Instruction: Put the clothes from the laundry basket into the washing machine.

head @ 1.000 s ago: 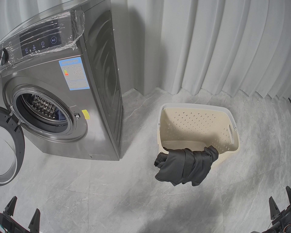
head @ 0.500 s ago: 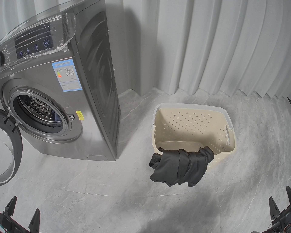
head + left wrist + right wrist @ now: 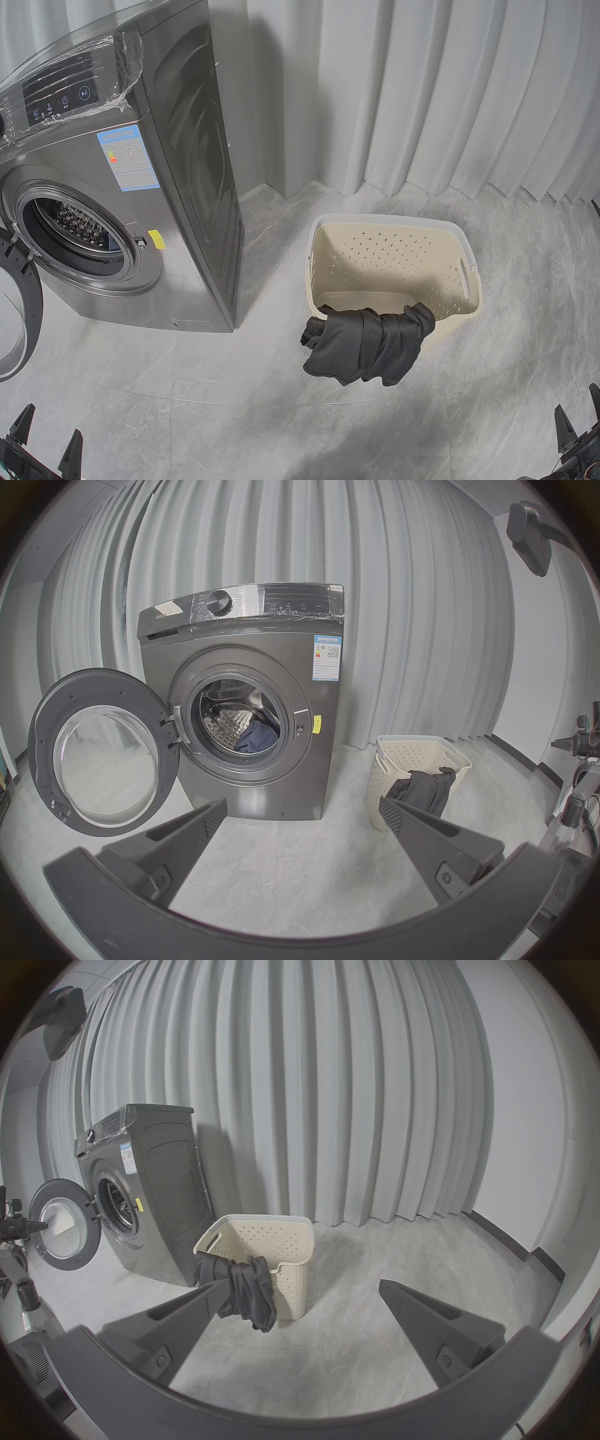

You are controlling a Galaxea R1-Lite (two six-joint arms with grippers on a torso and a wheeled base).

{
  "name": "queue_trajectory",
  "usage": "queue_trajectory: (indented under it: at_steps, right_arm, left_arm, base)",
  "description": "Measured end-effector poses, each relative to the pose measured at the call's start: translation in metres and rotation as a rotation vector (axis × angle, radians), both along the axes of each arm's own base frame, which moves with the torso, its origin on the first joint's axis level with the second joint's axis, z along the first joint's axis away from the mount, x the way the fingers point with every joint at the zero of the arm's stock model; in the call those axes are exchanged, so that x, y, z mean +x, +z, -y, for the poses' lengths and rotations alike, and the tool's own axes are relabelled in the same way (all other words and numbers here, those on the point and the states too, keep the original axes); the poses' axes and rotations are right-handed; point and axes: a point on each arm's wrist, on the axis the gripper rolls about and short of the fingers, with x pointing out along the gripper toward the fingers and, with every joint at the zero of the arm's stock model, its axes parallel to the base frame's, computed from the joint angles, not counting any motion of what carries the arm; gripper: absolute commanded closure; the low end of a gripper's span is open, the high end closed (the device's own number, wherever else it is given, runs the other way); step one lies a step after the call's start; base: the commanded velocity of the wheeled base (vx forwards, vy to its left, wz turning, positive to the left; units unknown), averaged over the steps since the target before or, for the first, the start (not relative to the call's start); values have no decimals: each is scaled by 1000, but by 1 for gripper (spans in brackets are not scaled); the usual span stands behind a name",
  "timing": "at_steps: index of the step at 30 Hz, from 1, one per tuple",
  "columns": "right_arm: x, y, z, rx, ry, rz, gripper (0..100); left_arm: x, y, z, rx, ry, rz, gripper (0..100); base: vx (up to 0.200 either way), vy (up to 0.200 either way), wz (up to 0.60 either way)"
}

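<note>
Presently my left gripper (image 3: 301,805) and right gripper (image 3: 303,1285) sit low, fingers spread and empty, and I judge the pick not yet begun: the dark garment (image 3: 362,347) drapes over the laundry basket (image 3: 387,222) rim ahead of the right gripper, wanting a reach and pinch, then a carry to the open washing machine (image 3: 181,156) farther off, ahead of the left gripper.

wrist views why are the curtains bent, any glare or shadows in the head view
Left and right wrist views: fisheye bowing curves the curtain folds, corners dark. Head view: the washing machine casts a soft shadow on the floor beside it; plastic wrap on its panel catches pale glare.
</note>
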Motion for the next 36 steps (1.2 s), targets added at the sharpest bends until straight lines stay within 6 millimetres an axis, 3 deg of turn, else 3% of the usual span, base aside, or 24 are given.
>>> queue_trajectory:
  at_steps: [23,29,36]
  right_arm:
    - [0,0,0,3,1,0,0]
    - [0,0,0,6,1,0,0]
    - [0,0,0,14,-8,1,0]
  left_arm:
    - [0,0,0,1,1,0,0]
    - [0,0,0,1,1,0,0]
    - [0,0,0,1,0,0,0]
  base:
    - [0,-17,0]
    - [0,-200,0]
    - [0,0,0]
